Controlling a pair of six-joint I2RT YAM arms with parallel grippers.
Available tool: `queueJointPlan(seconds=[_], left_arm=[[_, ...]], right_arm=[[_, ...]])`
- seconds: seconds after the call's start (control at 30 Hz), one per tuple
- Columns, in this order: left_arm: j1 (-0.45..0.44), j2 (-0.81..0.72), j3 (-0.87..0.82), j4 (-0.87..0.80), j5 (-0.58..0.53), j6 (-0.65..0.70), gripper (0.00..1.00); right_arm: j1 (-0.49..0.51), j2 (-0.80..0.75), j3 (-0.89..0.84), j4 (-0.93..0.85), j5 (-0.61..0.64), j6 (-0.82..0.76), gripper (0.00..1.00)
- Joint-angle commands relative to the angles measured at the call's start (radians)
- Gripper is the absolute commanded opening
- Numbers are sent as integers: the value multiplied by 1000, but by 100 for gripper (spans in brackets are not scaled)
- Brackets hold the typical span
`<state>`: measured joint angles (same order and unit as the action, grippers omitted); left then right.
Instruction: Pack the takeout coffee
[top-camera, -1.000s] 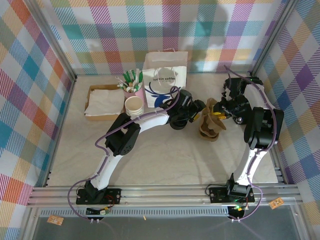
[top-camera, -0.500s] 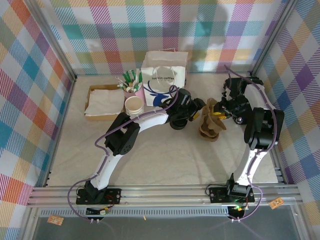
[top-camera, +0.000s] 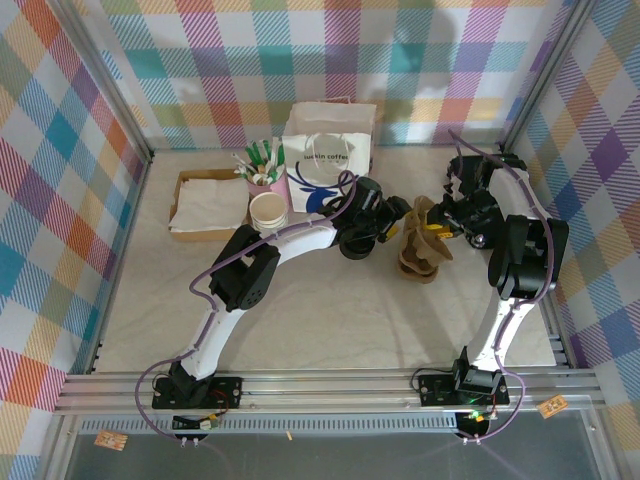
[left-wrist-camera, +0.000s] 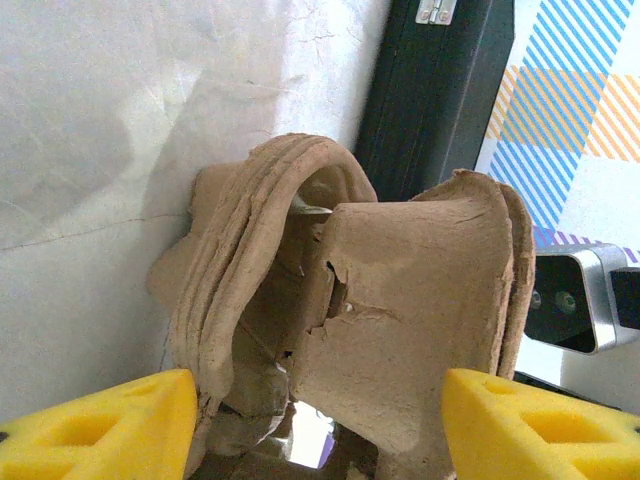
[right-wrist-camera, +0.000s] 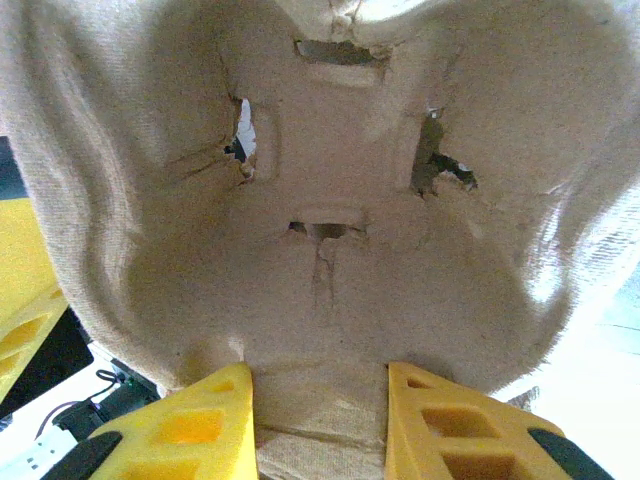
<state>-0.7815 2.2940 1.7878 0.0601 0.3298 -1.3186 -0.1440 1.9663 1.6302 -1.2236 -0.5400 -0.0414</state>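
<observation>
"…kin coffee" — white bag

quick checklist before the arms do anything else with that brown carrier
1. Right gripper on carrier rim: ok, the rim sits between its fingers.
2. Left gripper open: ok, its fingers straddle the carrier.
3. One carrier alone: not ok, several nested layers show at its edge.
4. Carrier flat on table: not ok, it stands on edge.
5. Bag mouth open: cannot tell.
</observation>
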Motion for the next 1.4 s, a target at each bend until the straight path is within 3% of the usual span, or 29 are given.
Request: queueJointPlan(seconds=[0.0, 1.37], left_arm=[[7, -33, 17, 43, 30, -24, 66], [-14, -54, -32, 84, 45, -60, 66]], right_arm=[[-6, -20, -4, -23, -25, -14, 30], [-6, -7, 3, -33, -32, -17, 29]])
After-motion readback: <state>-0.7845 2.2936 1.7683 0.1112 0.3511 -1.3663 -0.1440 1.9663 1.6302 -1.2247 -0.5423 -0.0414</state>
